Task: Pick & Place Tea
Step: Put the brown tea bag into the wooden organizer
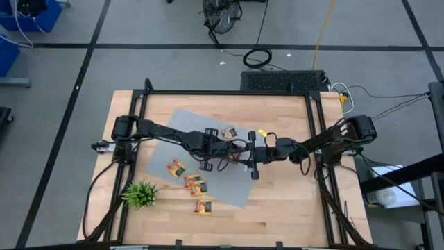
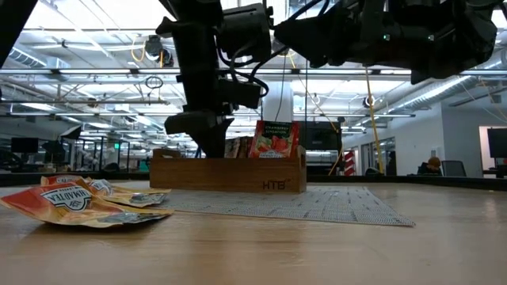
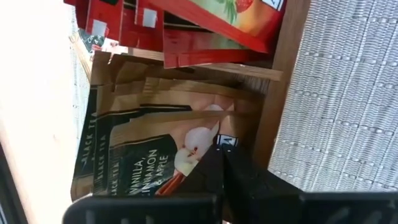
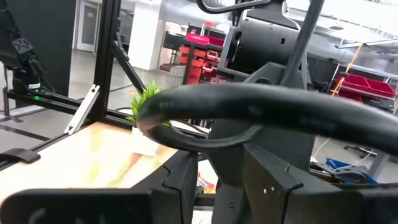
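Tea sachets sit in two places: several lie loose and flat on our table [image 1: 277, 201], partly on the grey mat [image 1: 166, 135], in a scattered line from one near the mat's middle [image 1: 175, 167] to one at its near edge [image 1: 202, 207], close to the green plant [image 1: 141, 194]. In the low view the nearest loose sachets [image 2: 75, 203] are orange-yellow and crumpled, lying flat; the lettering on them is too distorted for us to read. The rest stand on edge, packed in the wooden tray [image 2: 230, 176], which carries the mark "HTB" on its side. A red sachet [image 2: 274, 139] stands upright above the tray rim, its face towards the low camera, with strawberries printed on it. Our left wrist view shows brown sachets [image 3: 155, 143] filed face to face, reading "BLACK TEA" and "VANILLA, CINNAMON & APPLE", with red ones [image 3: 205, 25] beyond. Our left gripper [image 3: 221, 168] is down in the tray with its fingers closed; we cannot tell whether a sachet is pinched between them. Our right gripper [image 1: 251, 160] points sideways, high above the tray, fingers part open, holding nothing we can see.
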Robot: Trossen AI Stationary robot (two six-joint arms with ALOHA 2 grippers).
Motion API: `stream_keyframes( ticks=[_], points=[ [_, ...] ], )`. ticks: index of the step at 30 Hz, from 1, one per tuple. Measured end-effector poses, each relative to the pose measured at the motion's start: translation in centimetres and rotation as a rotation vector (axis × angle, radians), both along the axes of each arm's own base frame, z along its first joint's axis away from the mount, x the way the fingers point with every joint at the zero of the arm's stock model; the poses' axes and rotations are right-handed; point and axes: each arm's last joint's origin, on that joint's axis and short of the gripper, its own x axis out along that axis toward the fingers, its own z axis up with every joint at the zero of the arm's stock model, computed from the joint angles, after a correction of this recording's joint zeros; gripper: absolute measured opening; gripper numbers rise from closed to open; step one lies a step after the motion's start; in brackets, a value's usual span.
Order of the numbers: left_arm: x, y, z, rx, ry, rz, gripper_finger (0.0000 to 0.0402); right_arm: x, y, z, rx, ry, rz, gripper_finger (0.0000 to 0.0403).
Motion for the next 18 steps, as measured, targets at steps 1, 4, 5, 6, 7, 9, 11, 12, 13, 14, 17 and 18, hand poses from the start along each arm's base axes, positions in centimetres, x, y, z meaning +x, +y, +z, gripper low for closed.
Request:
stream_keyframes(
  ticks=[1, 4, 5, 6, 7, 9, 11, 12, 13, 14, 17, 18],
  points=[
    [0.0, 0.0, 0.0, 0.000, -0.003, -0.001, 0.0009, 0.0, 0.0, 0.0, 0.000, 0.000, 0.000, 0.0109],
    [0.0, -0.2, 0.0, -0.001, -0.005, 0.001, 0.0016, 0.0, 0.0, 0.0, 0.000, 0.002, -0.001, 0.0109],
    [0.0, -0.3, 0.0, -0.001, -0.005, -0.001, 0.0017, 0.0, 0.0, 0.0, 0.000, 0.002, -0.001, 0.0109],
    [0.0, -0.4, 0.0, 0.000, -0.003, -0.003, 0.0017, 0.0, 0.0, 0.0, -0.001, 0.002, 0.000, 0.0109],
    [0.0, -0.5, 0.0, 0.001, -0.003, -0.003, 0.0017, 0.0, 0.0, 0.0, -0.001, 0.003, 0.000, 0.0109],
    [-0.1, -0.9, 0.3, -0.003, 0.006, -0.004, 0.0018, 0.0, 0.0, -0.1, -0.002, 0.006, 0.001, 0.0109],
    [0.0, -1.3, 0.9, -0.006, 0.008, -0.002, 0.0018, 0.0, 0.0, 0.0, -0.001, 0.005, 0.000, 0.0109],
    [0.0, -1.5, 1.2, -0.008, 0.003, -0.002, 0.0018, 0.0, 0.0, 0.0, -0.001, 0.003, -0.001, 0.0109],
    [0.2, -1.7, 1.6, -0.010, 0.002, -0.004, 0.0018, 0.0, 0.0, 0.0, 0.000, 0.001, -0.004, 0.0109],
    [0.3, -1.9, 2.0, -0.012, 0.001, -0.003, 0.0018, 0.0, 0.0, 0.0, 0.000, 0.001, -0.004, 0.0109],
    [0.7, -2.6, 3.4, -0.017, -0.017, -0.009, 0.0019, 0.0, 0.0, 0.2, 0.002, -0.012, -0.002, 0.0109],
    [0.9, -2.9, 3.9, -0.018, -0.035, -0.015, 0.0019, 0.0, 0.0, 0.1, 0.005, -0.006, 0.000, 0.0109]
  ],
)
